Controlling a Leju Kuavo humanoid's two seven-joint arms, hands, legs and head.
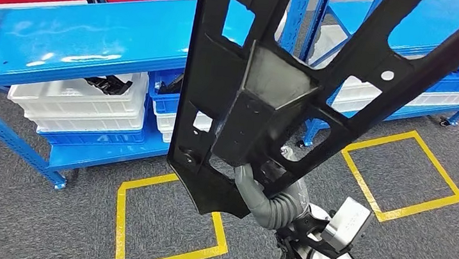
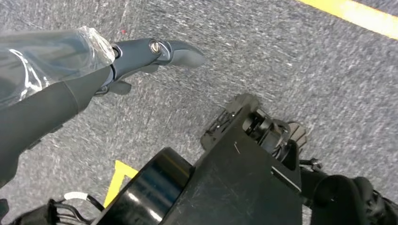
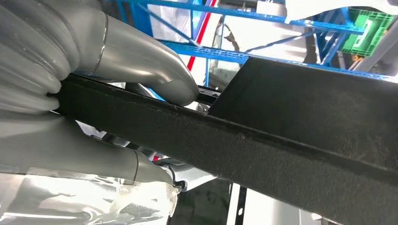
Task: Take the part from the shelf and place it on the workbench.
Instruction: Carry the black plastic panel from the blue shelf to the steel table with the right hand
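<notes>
Gripping the task's thing, the robot's right hand (image 1: 257, 193) is closing its grey fingers (image 3: 141, 61) over the lower edge of the large black plastic frame part with cut-out windows (image 1: 263, 88), with the thumb on one face and the fingers on the other, as the right wrist view is showing. In the head view the part is rising from the hand at about 6 o'clock and spreading toward 12 and 2 o'clock, held up in the air in front of the shelving and off every surface.

Behind it, at 10 o'clock, a blue metal shelf rack (image 1: 75, 39) is standing on the grey carpet (image 1: 6, 209), carrying white plastic bins (image 1: 81, 104) on its lower level. A second blue rack (image 1: 444, 23) is sitting at 2 o'clock. Yellow tape squares are marking the floor at 7 o'clock (image 1: 121, 221) and at 4 o'clock (image 1: 446, 191).

Hanging over the carpet in its own wrist view, the left hand (image 2: 136, 58) is holding nothing, with its dark fingers lying fairly straight and a clear plastic wrap around the wrist.
</notes>
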